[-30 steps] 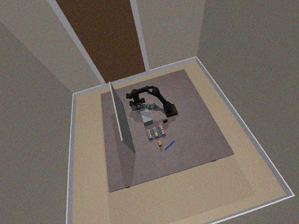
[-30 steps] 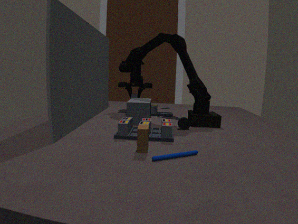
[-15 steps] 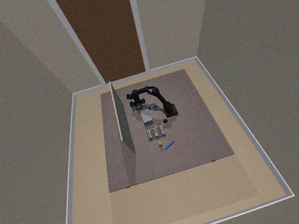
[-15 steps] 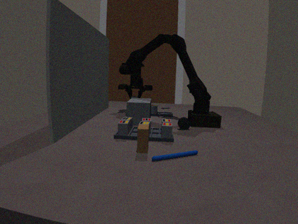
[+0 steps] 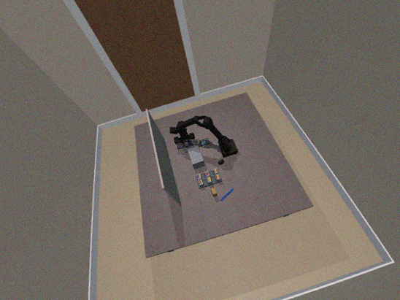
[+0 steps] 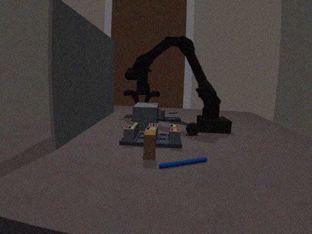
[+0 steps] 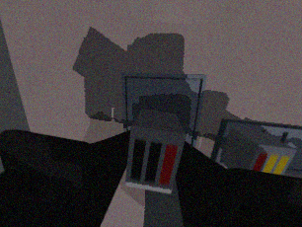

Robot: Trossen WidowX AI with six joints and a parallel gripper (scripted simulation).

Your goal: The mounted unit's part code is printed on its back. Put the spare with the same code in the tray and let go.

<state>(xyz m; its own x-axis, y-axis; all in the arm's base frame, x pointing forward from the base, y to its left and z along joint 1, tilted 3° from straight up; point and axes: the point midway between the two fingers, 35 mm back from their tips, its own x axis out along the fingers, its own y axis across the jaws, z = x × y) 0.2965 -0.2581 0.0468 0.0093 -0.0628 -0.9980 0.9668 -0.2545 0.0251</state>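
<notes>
My gripper (image 5: 185, 142) (image 6: 142, 100) (image 7: 155, 136) is shut on a grey spare (image 7: 153, 160) with two black stripes and one red stripe. The wrist view shows the spare low over a shallow, dark-rimmed tray (image 7: 163, 76); whether it touches the tray cannot be told. To the right, a grey unit (image 7: 276, 157) with one red and two yellow stripes stands at a second dark-rimmed holder (image 7: 266, 124). Several grey spares with coloured tops stand in a slotted rack (image 6: 131, 144). The large grey box hides the fingertips' lower part in the exterior view.
A large grey box (image 5: 196, 158) (image 6: 145, 113) stands between gripper and rack. A tall grey panel (image 5: 163, 160) (image 6: 81, 68) rises on the left. An orange block (image 5: 214, 192) (image 6: 149, 145), a blue rod (image 5: 227, 194) (image 6: 183, 163) and a dark ball (image 5: 221, 161) (image 6: 192, 128) lie about.
</notes>
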